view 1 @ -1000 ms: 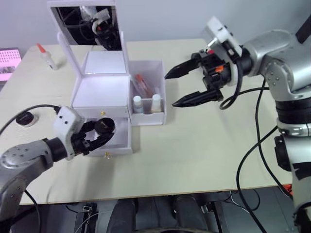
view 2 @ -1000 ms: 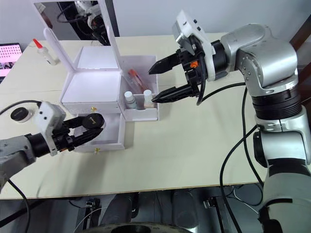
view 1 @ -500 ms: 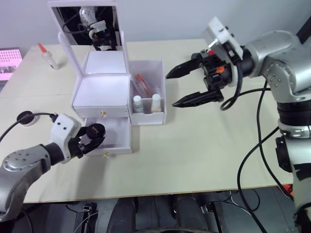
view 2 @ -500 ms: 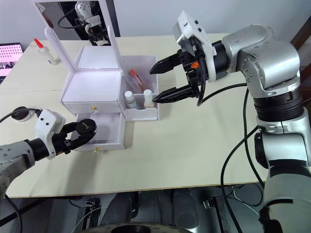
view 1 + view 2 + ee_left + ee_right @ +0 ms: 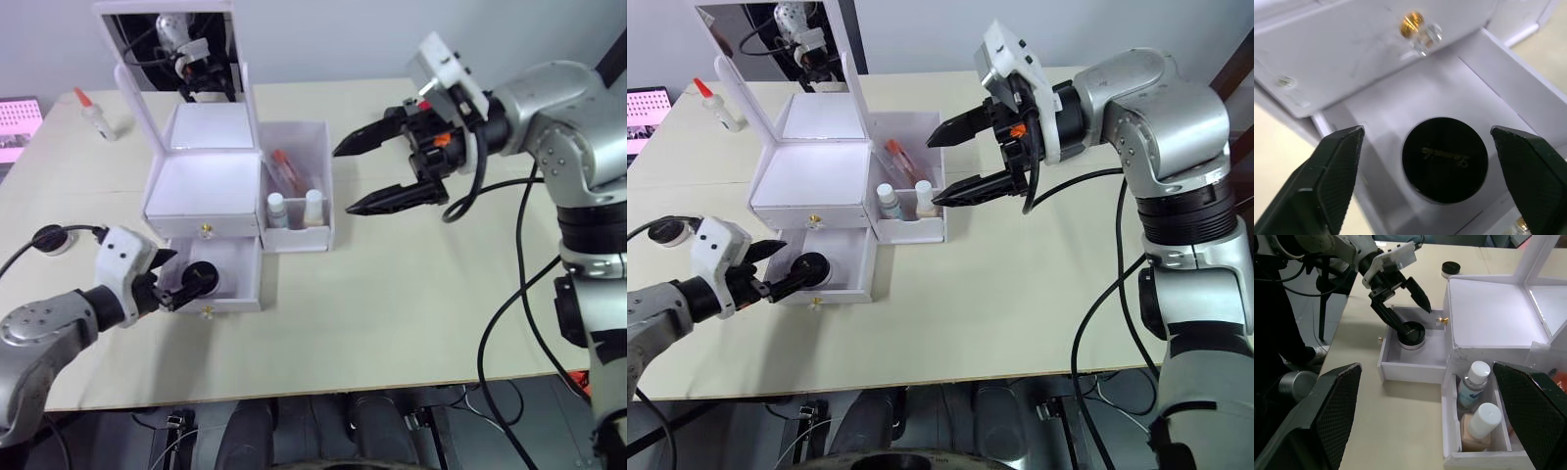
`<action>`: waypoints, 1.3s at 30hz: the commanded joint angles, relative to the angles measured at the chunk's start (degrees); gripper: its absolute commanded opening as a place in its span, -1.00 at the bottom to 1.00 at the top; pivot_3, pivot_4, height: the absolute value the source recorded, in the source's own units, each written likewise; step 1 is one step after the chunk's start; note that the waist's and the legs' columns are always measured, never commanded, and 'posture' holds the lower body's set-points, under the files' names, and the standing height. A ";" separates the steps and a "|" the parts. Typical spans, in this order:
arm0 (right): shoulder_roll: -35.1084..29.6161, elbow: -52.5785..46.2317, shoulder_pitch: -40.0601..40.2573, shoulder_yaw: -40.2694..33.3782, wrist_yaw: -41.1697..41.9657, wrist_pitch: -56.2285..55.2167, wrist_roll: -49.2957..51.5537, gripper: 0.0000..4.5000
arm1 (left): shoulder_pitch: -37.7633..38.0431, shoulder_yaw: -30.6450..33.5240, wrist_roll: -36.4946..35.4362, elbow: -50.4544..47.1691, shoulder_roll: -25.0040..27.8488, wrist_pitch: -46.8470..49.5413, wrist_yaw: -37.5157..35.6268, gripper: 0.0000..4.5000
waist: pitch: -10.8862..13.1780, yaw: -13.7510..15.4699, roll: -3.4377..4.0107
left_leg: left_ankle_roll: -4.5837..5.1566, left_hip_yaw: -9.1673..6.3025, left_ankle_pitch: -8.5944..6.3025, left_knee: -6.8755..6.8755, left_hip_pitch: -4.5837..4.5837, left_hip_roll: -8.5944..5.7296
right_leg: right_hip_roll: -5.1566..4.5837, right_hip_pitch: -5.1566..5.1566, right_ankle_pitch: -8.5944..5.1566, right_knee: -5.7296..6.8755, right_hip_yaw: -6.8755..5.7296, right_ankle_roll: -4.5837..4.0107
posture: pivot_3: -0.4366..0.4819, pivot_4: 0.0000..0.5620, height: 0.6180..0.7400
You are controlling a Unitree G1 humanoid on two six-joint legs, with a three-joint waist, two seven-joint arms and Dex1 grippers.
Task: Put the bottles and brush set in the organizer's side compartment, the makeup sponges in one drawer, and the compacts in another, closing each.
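The left gripper [image 5: 174, 285] is seen open at the mouth of the lower drawer [image 5: 227, 284], its fingers spread to either side of a black compact [image 5: 1444, 159] that lies flat on the drawer floor. Nothing is held; the compact is judged to be released and resting near the drawer's front wall, lid up. The drawer is pulled out from the organizer [image 5: 204, 191], while the upper drawer with its gold knob [image 5: 207, 230] is shut.

The right gripper [image 5: 364, 174] is held open and empty above the counter [image 5: 392, 294], just beside the side compartment [image 5: 299, 186], probably parked out of the way. In that compartment two white-capped bottles [image 5: 295, 209] stand upright at the front, with a reddish item behind them; whether that is the brush set cannot be told.

A second compact [image 5: 49, 238] sits on the counter well off to the left, apart from the organizer. A small dropper bottle [image 5: 94, 113] lies near the far left corner.

Room: the drawer interior is otherwise bare, so a second compact would likely fit. The drawer front stands clear of the counter edge. The left fingers straddle the compact, so a straight pull-back is judged safer than a sideways move. The raised mirror lid [image 5: 167, 44] stands behind, away from both arms.
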 commanded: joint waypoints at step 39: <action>5.37 9.26 -4.20 -3.58 2.04 -4.88 -4.14 1.00 | 28.93 33.67 7.59 17.29 -30.47 -37.65 6.57 0.97 | -0.02 -0.15 -0.06 | -0.38 0.27 -0.23 0.09 -0.02 0.17 | -0.07 -0.10 -0.07 -0.24 0.00 0.08 | -0.05 -0.47 1.00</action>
